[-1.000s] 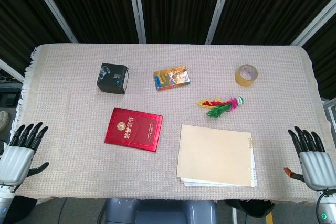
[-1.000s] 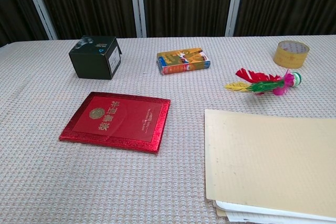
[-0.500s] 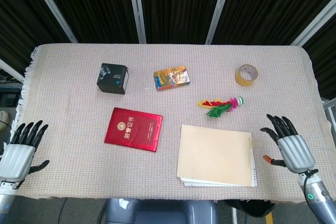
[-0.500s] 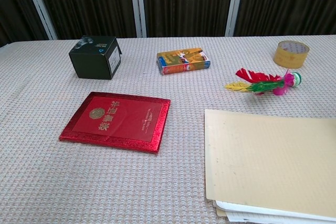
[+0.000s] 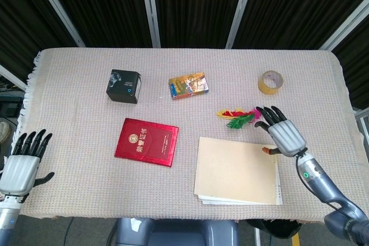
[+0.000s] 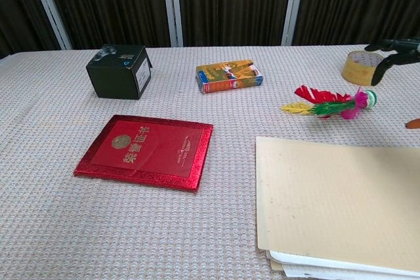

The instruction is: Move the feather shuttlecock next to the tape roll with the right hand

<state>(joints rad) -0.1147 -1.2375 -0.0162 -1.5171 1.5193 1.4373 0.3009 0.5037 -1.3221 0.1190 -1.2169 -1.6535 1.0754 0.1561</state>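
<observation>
While your right hand (image 5: 282, 132) hovers open, holding nothing, just right of the red, green and yellow feather shuttlecock (image 5: 241, 116), grasping and carrying it to the far-right yellowish tape roll (image 5: 270, 82) remain.

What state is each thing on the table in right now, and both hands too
Shuttlecock: lying on its side, not held.
Tape roll: lying flat, apart from the shuttlecock.
Right hand: over the shuttlecock's base end, fingers apart, holding nothing.
Left hand: at the near table edge, fingers apart, holding nothing.
Red booklet: closed, flat.
Folder: closed, flat, papers underneath.
Black box: closed.
Card pack: closed.
</observation>
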